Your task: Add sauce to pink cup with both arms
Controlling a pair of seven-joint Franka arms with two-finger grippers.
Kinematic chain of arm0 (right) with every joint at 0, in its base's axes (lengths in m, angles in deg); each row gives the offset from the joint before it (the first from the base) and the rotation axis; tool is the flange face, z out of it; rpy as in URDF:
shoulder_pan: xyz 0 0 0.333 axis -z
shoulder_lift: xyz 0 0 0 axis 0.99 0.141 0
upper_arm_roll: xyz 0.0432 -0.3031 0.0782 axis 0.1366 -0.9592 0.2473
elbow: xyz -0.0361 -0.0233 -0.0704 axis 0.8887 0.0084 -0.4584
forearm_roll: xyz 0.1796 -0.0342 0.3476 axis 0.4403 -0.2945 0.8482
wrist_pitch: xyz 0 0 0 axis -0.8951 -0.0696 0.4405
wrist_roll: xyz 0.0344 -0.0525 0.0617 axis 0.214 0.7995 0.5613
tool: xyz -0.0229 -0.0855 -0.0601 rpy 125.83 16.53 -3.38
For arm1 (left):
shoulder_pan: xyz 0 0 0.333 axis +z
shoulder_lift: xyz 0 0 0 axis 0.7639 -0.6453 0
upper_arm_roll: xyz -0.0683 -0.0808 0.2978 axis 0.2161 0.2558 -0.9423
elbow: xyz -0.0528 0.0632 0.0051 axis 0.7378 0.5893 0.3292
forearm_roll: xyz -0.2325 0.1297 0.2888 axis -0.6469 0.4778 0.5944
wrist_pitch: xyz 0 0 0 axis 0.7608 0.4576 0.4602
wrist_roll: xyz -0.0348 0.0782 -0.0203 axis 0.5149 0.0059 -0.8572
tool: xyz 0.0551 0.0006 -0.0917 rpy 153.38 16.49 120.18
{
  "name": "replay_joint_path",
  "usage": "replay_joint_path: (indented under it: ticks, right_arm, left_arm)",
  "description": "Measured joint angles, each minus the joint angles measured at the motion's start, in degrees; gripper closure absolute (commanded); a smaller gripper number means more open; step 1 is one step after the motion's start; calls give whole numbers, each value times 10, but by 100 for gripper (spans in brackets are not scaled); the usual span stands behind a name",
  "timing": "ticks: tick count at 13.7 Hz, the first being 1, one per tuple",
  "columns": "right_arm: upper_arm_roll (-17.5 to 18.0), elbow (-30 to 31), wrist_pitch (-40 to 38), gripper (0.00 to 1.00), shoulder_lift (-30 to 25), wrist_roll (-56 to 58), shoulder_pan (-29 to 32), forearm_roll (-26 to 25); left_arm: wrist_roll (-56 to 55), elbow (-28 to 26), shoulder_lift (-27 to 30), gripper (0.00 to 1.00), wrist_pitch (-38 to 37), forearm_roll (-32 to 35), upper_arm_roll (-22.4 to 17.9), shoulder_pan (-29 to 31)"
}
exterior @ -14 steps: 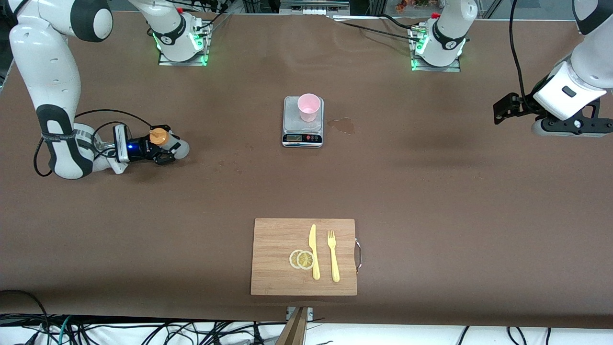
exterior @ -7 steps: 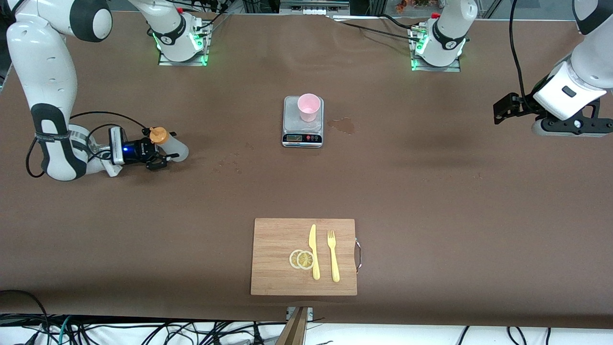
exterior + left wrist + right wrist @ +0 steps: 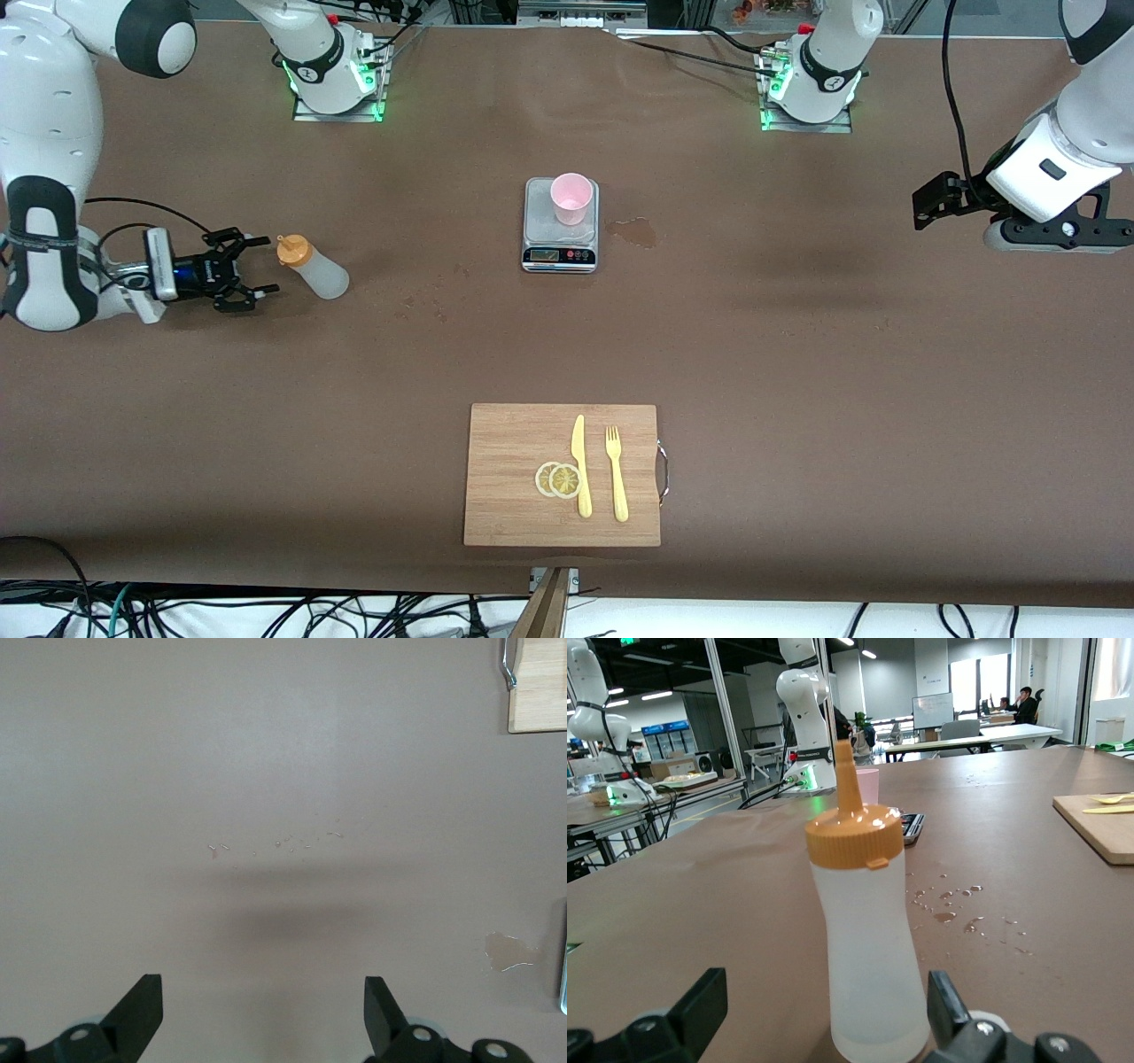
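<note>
Sauce (image 3: 312, 269) upright on the table (image 3: 797, 354) toward the right arm's end, orange cap on, gripped by nothing. Right gripper (image 3: 237, 272) low just beside the bottle, fingers spread wide and clear of it; in the right wrist view, sauce (image 3: 866, 943) standing between the open fingertips without contact. Pink cup (image 3: 570, 198) on the scale (image 3: 561, 226) mid-table, well apart from the bottle, small wet patch (image 3: 633, 231) beside the scale. Left gripper (image 3: 930, 202) up over the table's left-arm end, spread wide, empty, waiting. Cutting board (image 3: 563, 474) with knife (image 3: 580, 466), fork (image 3: 616, 472) and lemon slices (image 3: 558, 479) nearer the camera, untouched. Whether sauce already in the cup: impossible to tell. If not, everything remaining: grasp, carry, squeeze.
</note>
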Motion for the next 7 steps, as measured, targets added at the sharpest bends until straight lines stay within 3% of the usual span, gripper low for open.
replay_joint_path:
  ticks: [3,7]
  right_arm:
    - [-9,-37,-3,0,-41,-27,0,-21]
    - [-7,-46,58,0,-164,-169,-2,-83]
  left_arm:
    - [0,0,0,0,0,0,0,0]
    - [0,0,0,0,0,0,0,0]
